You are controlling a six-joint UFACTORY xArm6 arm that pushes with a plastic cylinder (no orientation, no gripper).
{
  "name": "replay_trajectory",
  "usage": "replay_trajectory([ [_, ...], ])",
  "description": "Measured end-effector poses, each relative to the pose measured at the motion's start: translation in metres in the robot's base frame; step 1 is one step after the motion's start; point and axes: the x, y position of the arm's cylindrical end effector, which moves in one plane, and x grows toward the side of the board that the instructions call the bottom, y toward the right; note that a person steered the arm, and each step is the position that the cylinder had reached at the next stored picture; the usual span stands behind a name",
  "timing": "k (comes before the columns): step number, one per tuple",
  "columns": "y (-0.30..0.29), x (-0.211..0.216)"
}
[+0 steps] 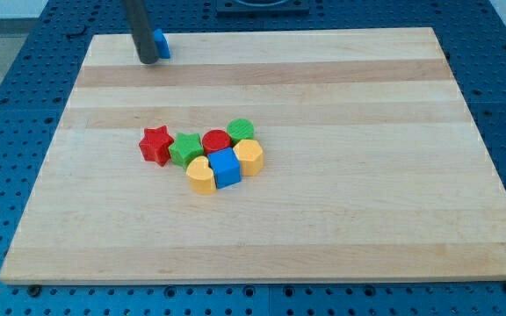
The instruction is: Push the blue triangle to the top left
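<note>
The blue triangle (162,43) lies at the board's top left, near the top edge, partly hidden behind the rod. My tip (148,60) rests on the board just left of and below the blue triangle, touching or almost touching it. The dark rod rises from the tip to the view's top.
A cluster sits left of the wooden board's (341,219) centre: red star (155,144), green star (184,149), red cylinder (215,140), green cylinder (241,130), yellow heart (200,175), blue cube (226,167), yellow hexagon (249,157).
</note>
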Motion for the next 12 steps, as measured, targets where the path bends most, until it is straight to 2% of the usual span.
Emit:
replay_trajectory([
  [1, 0.043, 0.004],
  [2, 0.064, -0.014],
  [3, 0.062, -0.032],
  [7, -0.006, -0.034],
  [8, -0.01, -0.034],
  [9, 0.013, -0.021],
  [12, -0.017, -0.018],
])
